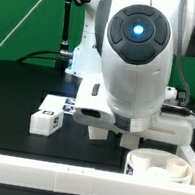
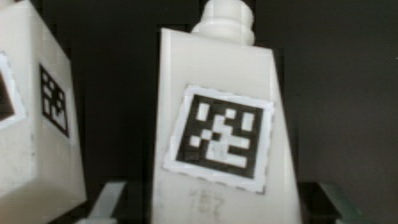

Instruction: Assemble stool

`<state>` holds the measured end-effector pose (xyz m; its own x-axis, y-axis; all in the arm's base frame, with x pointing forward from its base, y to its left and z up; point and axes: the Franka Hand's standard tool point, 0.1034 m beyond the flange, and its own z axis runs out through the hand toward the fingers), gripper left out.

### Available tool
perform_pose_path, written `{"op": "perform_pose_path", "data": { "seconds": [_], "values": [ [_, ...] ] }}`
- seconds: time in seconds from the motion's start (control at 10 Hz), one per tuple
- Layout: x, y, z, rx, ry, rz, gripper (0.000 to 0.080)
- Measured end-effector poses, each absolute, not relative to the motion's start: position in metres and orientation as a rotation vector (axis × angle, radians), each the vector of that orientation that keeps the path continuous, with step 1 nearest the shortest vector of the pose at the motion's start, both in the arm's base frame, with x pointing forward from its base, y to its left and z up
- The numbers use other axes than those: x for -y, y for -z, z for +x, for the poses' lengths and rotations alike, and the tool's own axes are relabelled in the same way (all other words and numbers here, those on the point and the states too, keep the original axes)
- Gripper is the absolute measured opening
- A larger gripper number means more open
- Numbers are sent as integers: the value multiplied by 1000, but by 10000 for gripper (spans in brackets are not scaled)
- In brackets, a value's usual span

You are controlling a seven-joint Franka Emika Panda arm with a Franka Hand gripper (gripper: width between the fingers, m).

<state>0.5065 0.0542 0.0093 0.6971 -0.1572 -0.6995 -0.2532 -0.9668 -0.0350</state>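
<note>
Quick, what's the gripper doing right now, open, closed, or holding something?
Gripper: holding something, fingers on either side of a stool leg, gripping it.

White leg (image 2: 210, 65) carries a black-and-white checkered tag (image 2: 221, 135)

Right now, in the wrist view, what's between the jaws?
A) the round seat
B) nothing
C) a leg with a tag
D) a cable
C: a white leg with a black-and-white square tag stands between the jaws, with a dark gap on each side.
</note>
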Motion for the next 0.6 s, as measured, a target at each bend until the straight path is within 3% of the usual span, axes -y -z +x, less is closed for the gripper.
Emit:
{"op": "perform_pose_path", "data": {
  "seconds": [0.3,0.6],
  "values": [
    [-55,-12,510,-299,-1106,-2792,325],
    [-59,-50,530,-168,-1055,-2812,327]
  ]
}}
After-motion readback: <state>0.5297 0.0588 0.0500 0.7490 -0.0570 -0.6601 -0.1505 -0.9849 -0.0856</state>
